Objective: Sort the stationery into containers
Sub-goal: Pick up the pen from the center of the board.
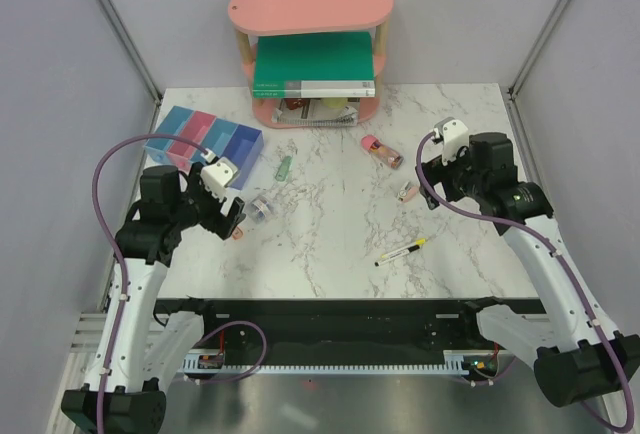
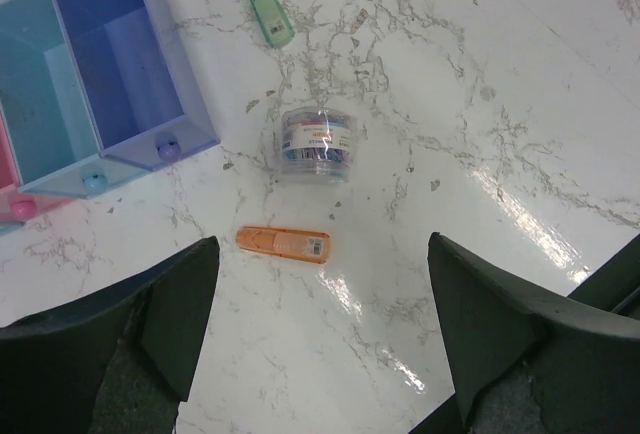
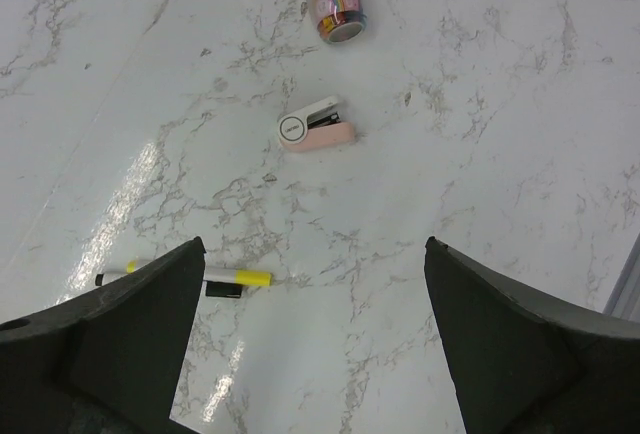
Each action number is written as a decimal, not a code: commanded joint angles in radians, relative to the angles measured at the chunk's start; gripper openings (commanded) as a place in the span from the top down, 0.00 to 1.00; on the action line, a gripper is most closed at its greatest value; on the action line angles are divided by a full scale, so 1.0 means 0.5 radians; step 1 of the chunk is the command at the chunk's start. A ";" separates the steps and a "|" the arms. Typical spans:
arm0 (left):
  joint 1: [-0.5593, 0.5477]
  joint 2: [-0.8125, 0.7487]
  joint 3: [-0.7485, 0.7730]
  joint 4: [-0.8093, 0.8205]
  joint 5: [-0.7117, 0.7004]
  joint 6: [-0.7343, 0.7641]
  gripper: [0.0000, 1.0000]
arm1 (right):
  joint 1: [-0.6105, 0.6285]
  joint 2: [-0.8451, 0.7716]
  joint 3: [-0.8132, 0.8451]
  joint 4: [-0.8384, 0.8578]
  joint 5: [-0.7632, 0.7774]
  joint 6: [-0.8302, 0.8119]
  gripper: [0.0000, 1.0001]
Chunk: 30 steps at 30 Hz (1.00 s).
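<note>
On the table [image 1: 330,284], the shelf [image 1: 310,14] stands at the far edge with the book [image 1: 310,59] lying inside it, and the row of bins [image 1: 205,139] sits at the far left. Right of the bins lies the far slim piece [image 1: 284,167], nearer than it the clear plastic tub, and nearer still the near slim piece [image 2: 283,243]. On the right half the tube [image 1: 381,150] lies farthest back, the small stapler [image 1: 407,192] just nearer and right of it, and the pen [image 1: 400,251] nearest the arms.
</note>
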 commanded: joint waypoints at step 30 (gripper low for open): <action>-0.404 1.431 0.584 0.932 -0.376 -0.554 0.17 | -0.004 -0.122 -0.433 0.289 0.519 -0.411 0.02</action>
